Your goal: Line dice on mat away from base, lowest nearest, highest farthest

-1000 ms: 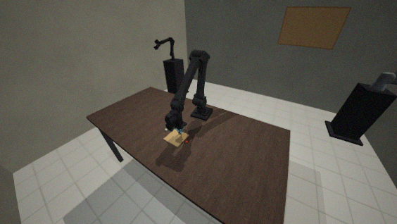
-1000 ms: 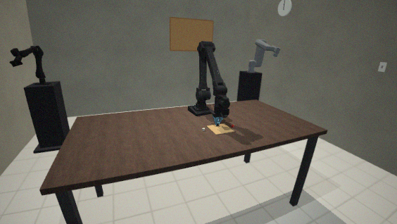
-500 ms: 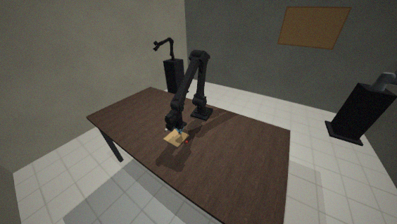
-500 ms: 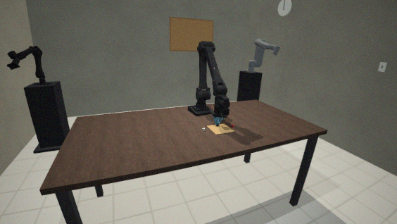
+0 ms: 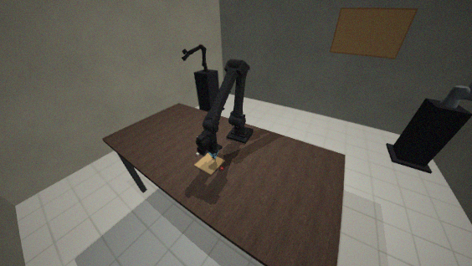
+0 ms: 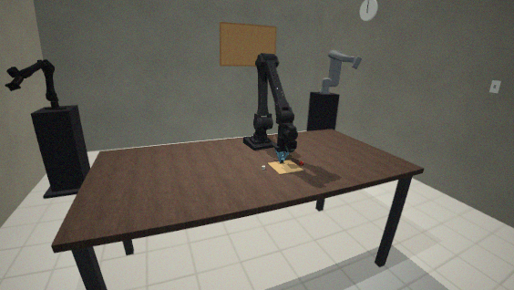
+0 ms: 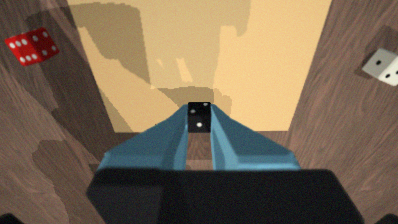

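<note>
Gripper [image 5: 214, 156] [image 6: 282, 160] [image 7: 199, 111] is clamped on the black die [image 7: 199, 120], approx. ctr. of the wrist frame, blue fingertips on its L & R sides, white pips showing. Die's seen against the tan mat's [image 5: 204, 165] [image 6: 288, 170] [image 7: 260, 100] lower edge there; can't tell if it touches the mat. Red die [image 5: 222, 168] [image 6: 301, 163] [image 7: 32, 46] is on the wood-grain table [image 5: 272, 188] [image 6: 159, 191] [image 7: 25, 160], off the mat, upper L of the wrist frame, w/ a 6-pip face & a 4-pip face visible. White die [image 5: 197, 153] [image 6: 263, 168] [image 7: 381, 64] is also on the table, off the mat, upper R of same frame, partly cut by the edge. Black arm [image 5: 224, 89] [image 6: 280, 91] reaches down over the mat, R of ctr. in the ext. view.
</note>
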